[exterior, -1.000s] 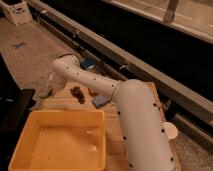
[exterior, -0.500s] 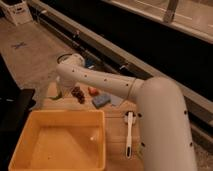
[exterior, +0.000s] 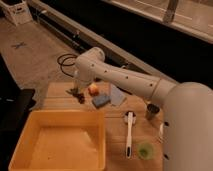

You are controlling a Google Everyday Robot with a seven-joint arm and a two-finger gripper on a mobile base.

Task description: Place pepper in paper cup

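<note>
My claw (exterior: 77, 92) hangs high over the far left corner of the tabletop (exterior: 56, 96), pressed together, just left of a small orange-red fruit (exterior: 93, 89) and a blue sponge (exterior: 100, 101). I cannot make out the pepper. Dark shapes sit right at my claw's tip, so it may lie there or be pinched, but I cannot tell, nor read its long axis. The paper cup is not in sight either, likely hidden behind my own arm (exterior: 131, 81) toward the right edge, near the metal cup (exterior: 151, 111). I judge the carry runs rightward across the table.
</note>
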